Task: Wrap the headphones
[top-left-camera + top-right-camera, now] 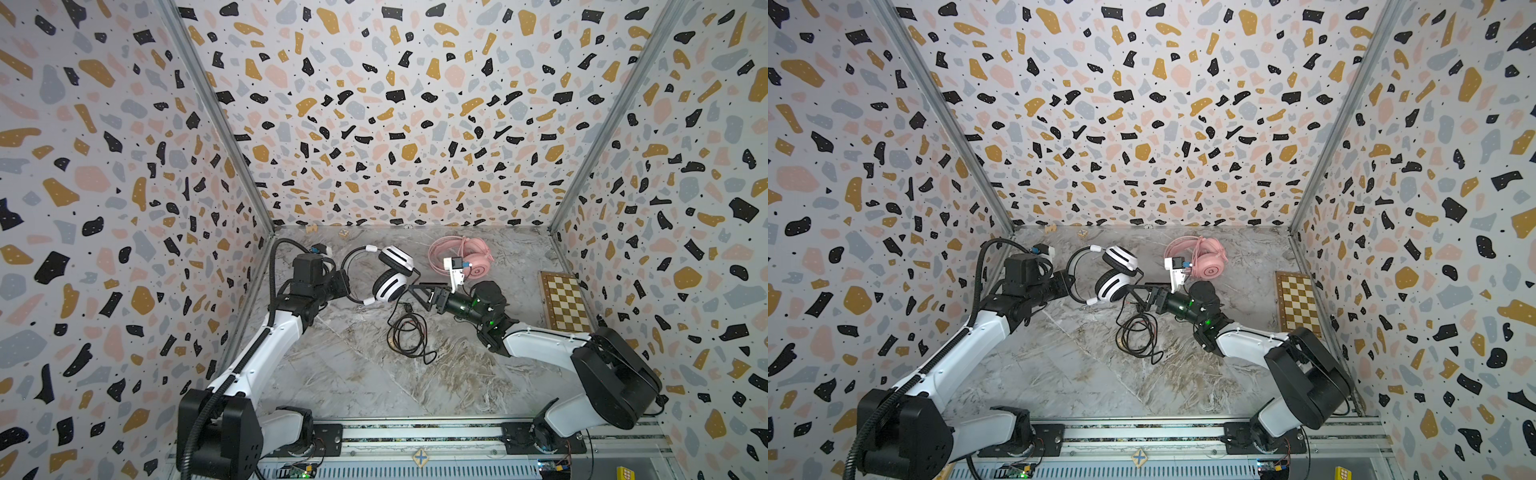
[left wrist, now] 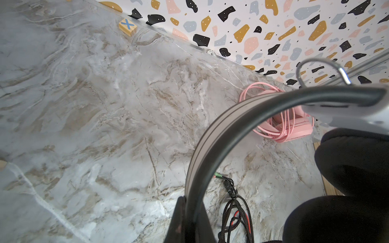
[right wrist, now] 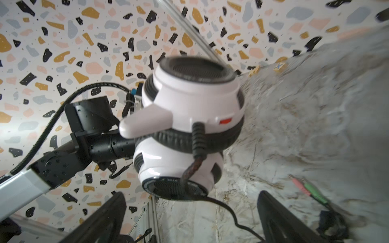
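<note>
Top views: left gripper [image 1: 344,286] [image 1: 1067,285] is clamped on the black headband [image 1: 343,266] of the white headset [image 1: 390,286] [image 1: 1113,286], far-centre of the marble table [image 1: 353,374]. The two cups sit pressed together, pad to pad. Right gripper [image 1: 415,294] [image 1: 1138,297] has its jaws spread wide, holding nothing, tips just beside the lower cup. The black cable [image 1: 407,332] [image 1: 1138,336] trails from the cups into a loose tangle on the table, nearer the front. Pink headset [image 1: 473,257] [image 1: 1210,259] lies near the back wall, right of the white one, its pink cable looped at it. Chessboard [image 1: 565,303] is against the right wall, and a wooden X block [image 1: 344,233] sits by the back wall.

Left wrist: the headband [image 2: 210,147] arcs out from the closed jaws. Pink headset [image 2: 294,128] is behind it, cable in loops. Black cable [image 2: 235,202] is on the table below.

Right wrist: both fingers [image 3: 109,214] stand far apart, with the stacked cups [image 3: 189,126] ahead of them. The cable [image 3: 221,204] runs down between the fingers, unclamped. Its green and pink plugs [image 3: 305,187] lie on the table. The cups hang clear of the table.
</note>
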### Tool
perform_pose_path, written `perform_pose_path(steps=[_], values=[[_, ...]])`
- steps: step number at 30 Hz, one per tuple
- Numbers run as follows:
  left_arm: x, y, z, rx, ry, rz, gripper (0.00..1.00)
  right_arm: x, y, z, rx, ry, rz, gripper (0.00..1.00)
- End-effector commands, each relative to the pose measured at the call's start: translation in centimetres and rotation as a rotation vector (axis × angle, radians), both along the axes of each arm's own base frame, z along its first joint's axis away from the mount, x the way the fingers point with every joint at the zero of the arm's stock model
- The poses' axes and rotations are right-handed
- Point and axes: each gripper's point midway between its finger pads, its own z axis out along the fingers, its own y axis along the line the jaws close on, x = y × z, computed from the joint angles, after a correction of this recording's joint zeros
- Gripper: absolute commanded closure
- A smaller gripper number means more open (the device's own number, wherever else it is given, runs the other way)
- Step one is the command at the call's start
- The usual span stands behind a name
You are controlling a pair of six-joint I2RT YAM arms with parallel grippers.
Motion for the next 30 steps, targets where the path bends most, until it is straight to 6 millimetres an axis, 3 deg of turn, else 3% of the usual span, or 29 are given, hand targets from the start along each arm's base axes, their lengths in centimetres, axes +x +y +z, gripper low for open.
perform_pose_path(steps=[1, 7, 12, 15, 21, 25, 30], values=[[0.9, -0.9, 4.0, -0.055, -0.125, -0.035, 1.0, 0.5, -1.5, 0.4, -0.068, -0.055, -0.008, 0.01], [0.7, -0.7, 4.1, -0.015, -0.123, -0.055, 1.0, 2.0, -1.3, 0.7, -0.235, -0.135, 0.124, 0.01], [0.3, -0.2, 3.1, 0.029, -0.089, -0.046, 1.0, 2.4, -1.4, 1.2, -0.362, -0.2, 0.096, 0.01], [0.2, 0.0, 3.3, 0.03, -0.092, -0.033, 1.0, 1.8, -1.4, 0.8, -0.353, -0.183, 0.111, 0.01], [0.5, -0.5, 4.3, -0.042, -0.125, -0.02, 1.0, -1.4, 0.3, 0.0, -0.29, -0.208, 0.179, 0.01], [0.2, -0.1, 3.4, 0.005, -0.103, -0.016, 1.0, 0.9, -0.4, 0.5, -0.44, -0.247, 0.068, 0.01], [-0.1, 0.5, 1.9, 0.076, -0.052, -0.008, 1.0, 3.5, -1.8, 3.0, -0.6, -0.345, -0.062, 0.01]])
